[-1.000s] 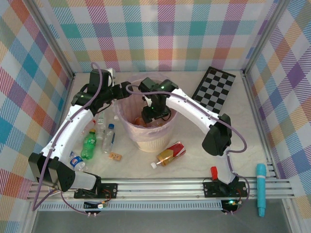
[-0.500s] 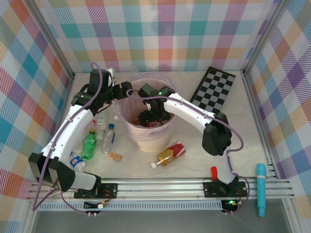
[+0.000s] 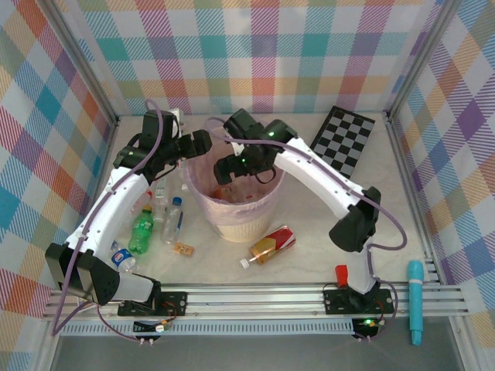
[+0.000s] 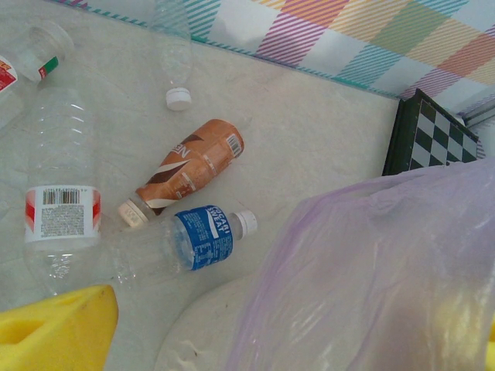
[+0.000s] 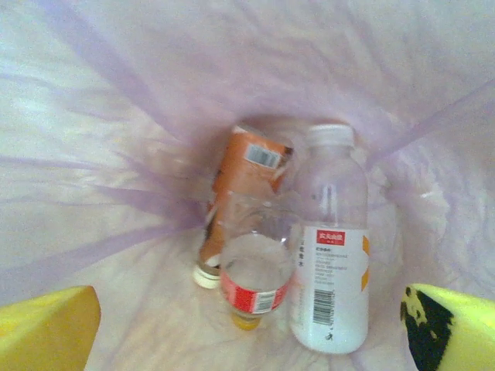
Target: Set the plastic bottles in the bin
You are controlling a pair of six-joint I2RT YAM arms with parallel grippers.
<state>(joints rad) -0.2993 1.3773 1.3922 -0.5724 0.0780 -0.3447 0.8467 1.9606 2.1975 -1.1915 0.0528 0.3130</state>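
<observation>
Hovering over the bin (image 3: 240, 224) at frame centre, right jaws spread wide, empty; three bottles (image 5: 329, 263) lie inside. Left jaws parted, empty. Best: rise straight, avoid snagging the bag (image 5: 116, 100), then target the red-and-yellow bottle in front of the bin on the worktop (image 3: 309, 251).

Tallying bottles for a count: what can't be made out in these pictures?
Top view: contents of the bin, mostly covered by the right claw.
Left wrist view: a clear bottle, cut off by the top-left corner.
Right wrist view: the orange bottle, partly under a red-labelled bottle; label print blurred.
</observation>
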